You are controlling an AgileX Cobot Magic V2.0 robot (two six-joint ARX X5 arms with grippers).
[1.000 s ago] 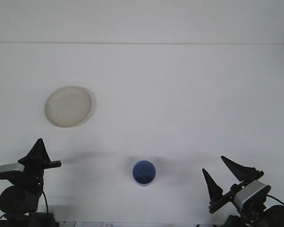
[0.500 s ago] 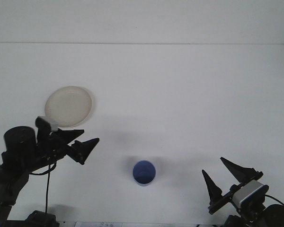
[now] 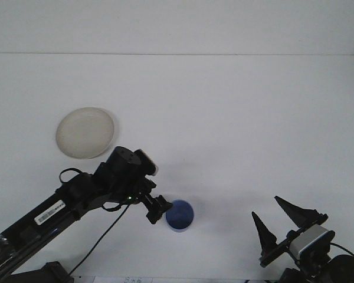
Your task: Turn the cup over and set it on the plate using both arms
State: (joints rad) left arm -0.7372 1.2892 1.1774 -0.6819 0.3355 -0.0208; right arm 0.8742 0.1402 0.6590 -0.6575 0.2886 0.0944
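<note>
Left gripper (image 3: 160, 208) is reaching beside the blue cup (image 3: 180, 216) with jaws spread, probably for grasping it, while the right gripper (image 3: 278, 221) is waiting open.

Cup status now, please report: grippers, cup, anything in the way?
Left gripper at the cup. Right gripper open, parked. Cup off the plate. Nothing between them.

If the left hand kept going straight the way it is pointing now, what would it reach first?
The left hand points right and slightly downward in the picture, straight at the blue cup. It would likely meet the cup's near rim first, though its height above the cup is unclear.
</note>
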